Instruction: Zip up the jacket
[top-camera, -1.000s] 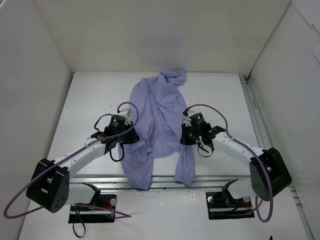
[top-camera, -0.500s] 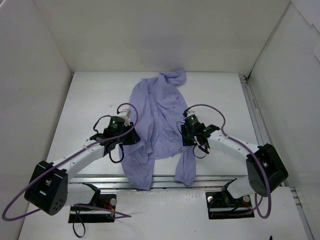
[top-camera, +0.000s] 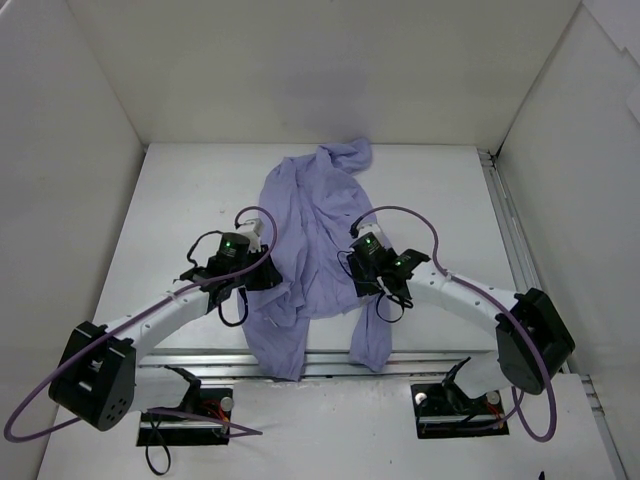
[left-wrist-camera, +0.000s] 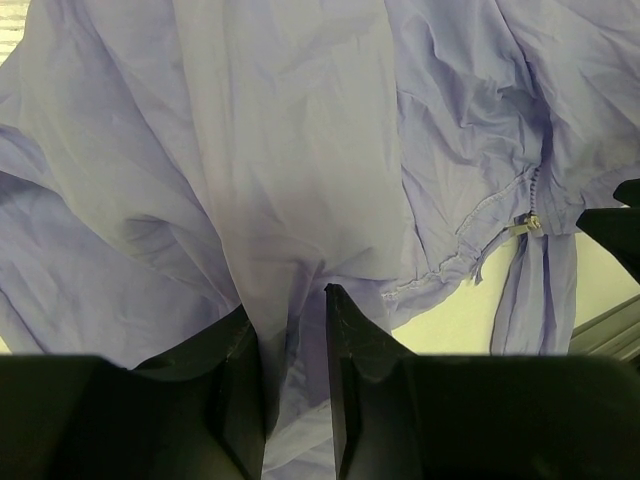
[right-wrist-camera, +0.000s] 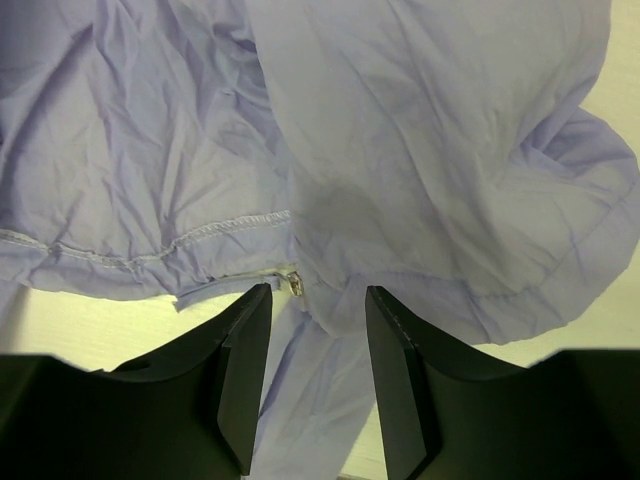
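Lavender cloth spills over the near edge of the table (top-camera: 170, 200): the jacket (top-camera: 310, 250) lies crumpled between both arms, not yet zipped. They seem to be hunting for the zipper ends. The left gripper (left-wrist-camera: 295, 300) straddles a fold, jaws narrow; whether it is pinching or loose, I cannot tell. The right gripper (right-wrist-camera: 318, 292) hangs parted over the zipper pull (right-wrist-camera: 296, 284) and should next close on it. Both forearms reach inward, wrists tipped down.

Bright, even light; soft shadows
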